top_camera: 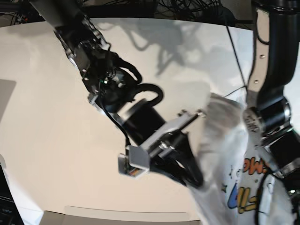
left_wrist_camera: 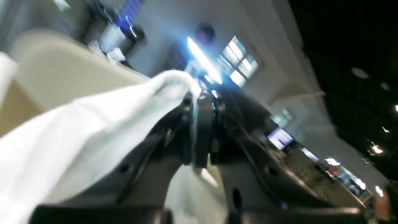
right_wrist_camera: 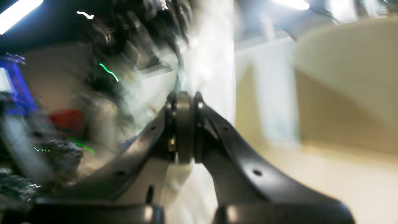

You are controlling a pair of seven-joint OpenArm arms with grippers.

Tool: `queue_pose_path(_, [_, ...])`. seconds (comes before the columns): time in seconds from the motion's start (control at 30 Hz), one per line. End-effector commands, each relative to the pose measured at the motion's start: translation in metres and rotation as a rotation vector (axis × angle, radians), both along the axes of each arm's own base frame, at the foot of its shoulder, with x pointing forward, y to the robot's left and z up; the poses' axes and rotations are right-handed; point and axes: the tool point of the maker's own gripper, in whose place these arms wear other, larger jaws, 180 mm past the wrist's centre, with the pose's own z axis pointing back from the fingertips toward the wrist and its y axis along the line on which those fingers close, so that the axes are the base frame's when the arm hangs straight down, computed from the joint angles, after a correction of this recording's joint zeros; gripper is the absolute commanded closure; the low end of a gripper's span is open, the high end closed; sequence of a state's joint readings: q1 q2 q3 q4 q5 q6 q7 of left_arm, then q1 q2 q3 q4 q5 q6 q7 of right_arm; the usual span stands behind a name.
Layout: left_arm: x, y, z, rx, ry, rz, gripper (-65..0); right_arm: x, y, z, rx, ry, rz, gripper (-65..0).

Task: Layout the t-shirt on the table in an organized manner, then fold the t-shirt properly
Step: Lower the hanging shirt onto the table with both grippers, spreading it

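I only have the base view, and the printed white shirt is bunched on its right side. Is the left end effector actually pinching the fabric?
Observer: Yes. The left wrist view shows the left end effector shut on a fold of the white cotton t-shirt, with the cloth draping away from its tips.
Operator: And the right one?
Observer: The right wrist view shows the right end effector shut too, with white cloth running up from its tips and showing below them. That picture is blurred, so I cannot tell which part of the shirt it holds.
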State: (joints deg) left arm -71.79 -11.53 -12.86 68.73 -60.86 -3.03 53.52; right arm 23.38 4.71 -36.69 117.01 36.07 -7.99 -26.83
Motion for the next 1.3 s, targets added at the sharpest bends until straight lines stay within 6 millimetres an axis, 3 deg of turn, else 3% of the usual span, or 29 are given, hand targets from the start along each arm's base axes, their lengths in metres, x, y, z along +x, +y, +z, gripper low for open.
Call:
queue_pose_path(0.0, [-0.003,-0.007,0.009,-0.01,-0.042,-0.002,-0.5,-0.004,-0.006,-0.006,0.009,-0.002,-0.005,0.0])
queue_pose_path(0.1, [0.015,-0.071,-0.046,-0.006,0.041,-0.085,-0.5,-0.002,-0.049,-0.062,-0.03,0.099,-0.117,0.0])
queue_pose_path(0.27, [0.019,-0.158,-0.121,0.021,0.135,-0.174,-0.5,-0.01,-0.12,-0.122,-0.063,0.221,-0.307,0.0])
queue_pose_path(0.47, [0.011,-0.24,-0.212,0.06,0.276,-0.254,-0.5,-0.038,-0.165,-0.176,-0.104,0.371,-0.422,0.0])
queue_pose_path(0.6, [-0.004,-0.289,-0.27,0.101,0.383,-0.316,-0.5,-0.055,-0.183,-0.198,-0.124,0.444,-0.471,0.0])
queue_pose_path(0.7, [-0.022,-0.314,-0.303,0.146,0.433,-0.361,-0.5,-0.065,-0.195,-0.211,-0.136,0.492,-0.511,0.0])
queue_pose_path(0.9, [-0.046,-0.342,-0.332,0.223,0.444,-0.406,-0.4,-0.088,-0.24,-0.233,-0.153,0.582,-0.651,0.0])
queue_pose_path(1.1, [-0.061,-0.362,-0.341,0.286,0.412,-0.429,-0.4,-0.115,-0.284,-0.247,-0.162,0.649,-0.801,0.0])
queue_pose_path(1.27, [-0.065,-0.367,-0.341,0.292,0.403,-0.434,-0.4,-0.128,-0.321,-0.244,-0.161,0.652,-0.926,0.0])
